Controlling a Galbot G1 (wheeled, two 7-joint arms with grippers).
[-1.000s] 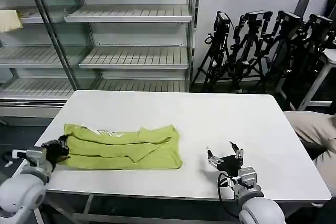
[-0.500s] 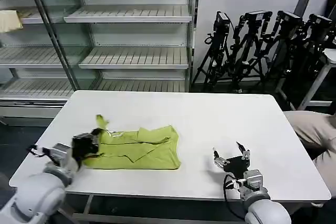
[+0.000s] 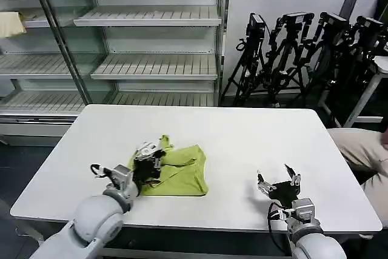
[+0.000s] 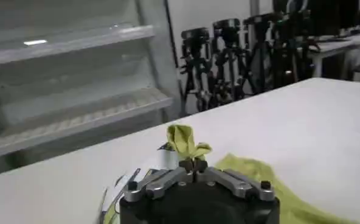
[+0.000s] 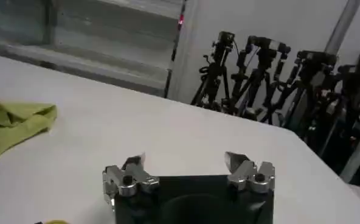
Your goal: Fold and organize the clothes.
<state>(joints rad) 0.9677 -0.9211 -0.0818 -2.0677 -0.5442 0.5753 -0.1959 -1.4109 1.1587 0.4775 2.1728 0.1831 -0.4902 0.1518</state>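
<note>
White table [image 3: 254, 131] before empty metal shelving [image 3: 151, 65], black tripods [image 3: 303, 53] against a pale wall.

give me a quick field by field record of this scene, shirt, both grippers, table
shirt: lime-green T-shirt, partly folded, lying left of the table's middle
left gripper: shut on a pinched corner of the T-shirt, raised above the rest of it
right gripper: open, holding nothing, over the table's near right part, apart from the T-shirt
table: white table, bare on its right half
</note>
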